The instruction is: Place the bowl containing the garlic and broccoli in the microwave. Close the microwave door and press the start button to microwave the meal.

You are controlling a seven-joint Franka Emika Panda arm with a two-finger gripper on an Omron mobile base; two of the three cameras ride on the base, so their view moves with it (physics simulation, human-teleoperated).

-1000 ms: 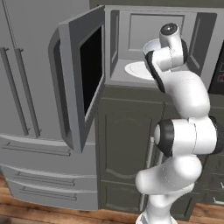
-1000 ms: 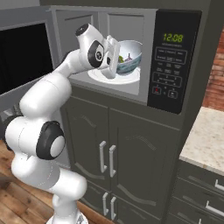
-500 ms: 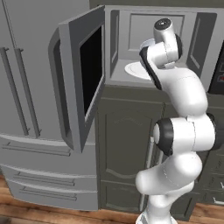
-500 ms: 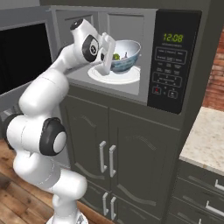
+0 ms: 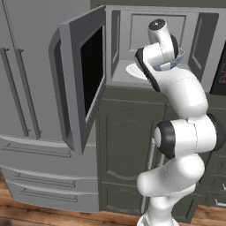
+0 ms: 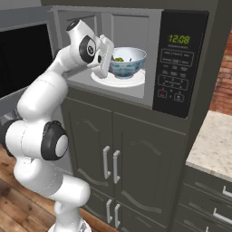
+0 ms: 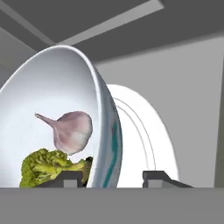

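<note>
The bowl [image 6: 129, 61], white inside and pale blue-grey outside, stands upright on the white turntable plate [image 6: 118, 81] inside the microwave [image 6: 179, 63]. In it lie the garlic [image 7: 70, 129] and the broccoli [image 7: 46, 168]. My gripper [image 6: 110, 65] reaches in from the left and straddles the bowl's near rim. In the hand view the gripper [image 7: 116, 177] is open: one fingertip [image 7: 72, 177] sits inside by the broccoli, and the other stands outside, clear of the bowl [image 7: 65, 87] wall. The microwave door [image 5: 84, 75] hangs open to the left. My arm hides most of the bowl [image 5: 178, 59] in the left base view.
The grey fridge [image 5: 26, 88] with bar handles stands left of the open door. Dark cabinet doors [image 6: 113, 163] sit under the microwave. A pale stone counter [image 6: 213, 140] and a brick wall lie to the right. The door's edge juts out near my arm's left side.
The bowl has gone from tilted in my grip to level on the turntable plate. My jaws have spread apart off its rim, and the hand has shifted slightly.
</note>
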